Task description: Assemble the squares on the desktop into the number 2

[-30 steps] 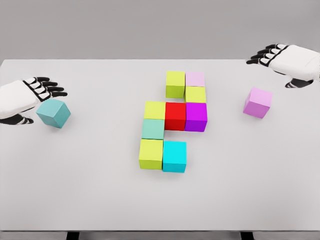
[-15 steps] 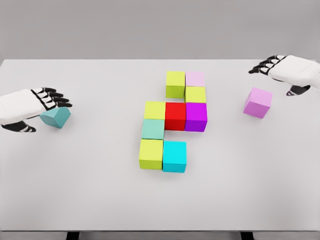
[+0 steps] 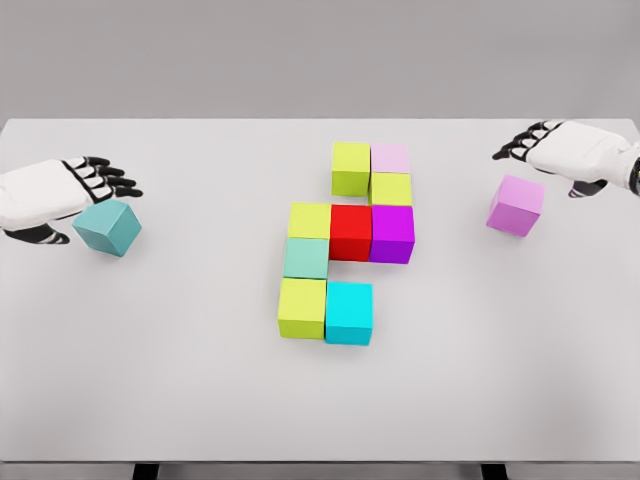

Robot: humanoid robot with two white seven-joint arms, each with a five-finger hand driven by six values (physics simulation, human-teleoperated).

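Head view, only view. White table (image 3: 180, 380) fills the frame, grey wall behind.

Cluster of nine cubes near table centre, faces touching. Top row: lime cube (image 3: 351, 167) with pale pink cube (image 3: 390, 158) at its 3 o'clock. Second lime cube (image 3: 391, 189) directly at 6 o'clock of the pale pink one. Middle row, left to right: yellow-green cube (image 3: 310, 220), red cube (image 3: 351, 232), purple cube (image 3: 392, 233). Mint cube (image 3: 306, 258) at 6 o'clock of the yellow-green one. Bottom row: lime-yellow cube (image 3: 302, 307), cyan cube (image 3: 349, 312) at its 3 o'clock.

Two loose cubes, both well apart from the cluster. Teal cube (image 3: 107, 227) at the cluster's 9 o'clock, turned a little on the table. Violet cube (image 3: 516, 204) at the cluster's 3 o'clock, slightly rotated.

Left hand (image 3: 62, 192) comes in from the left edge, over the table at 10 o'clock of the teal cube. Fingers (image 3: 108, 176) spread and extended, pointing toward 3 o'clock; thumb (image 3: 38, 236) down by the cube's left side. Holds nothing; whether the palm touches the cube's top corner cannot be told.

Right hand (image 3: 565, 153) comes in from the right edge, at 1 o'clock of the violet cube, near but apart from it. Fingers (image 3: 518, 143) loosely splayed toward 9 o'clock, empty.
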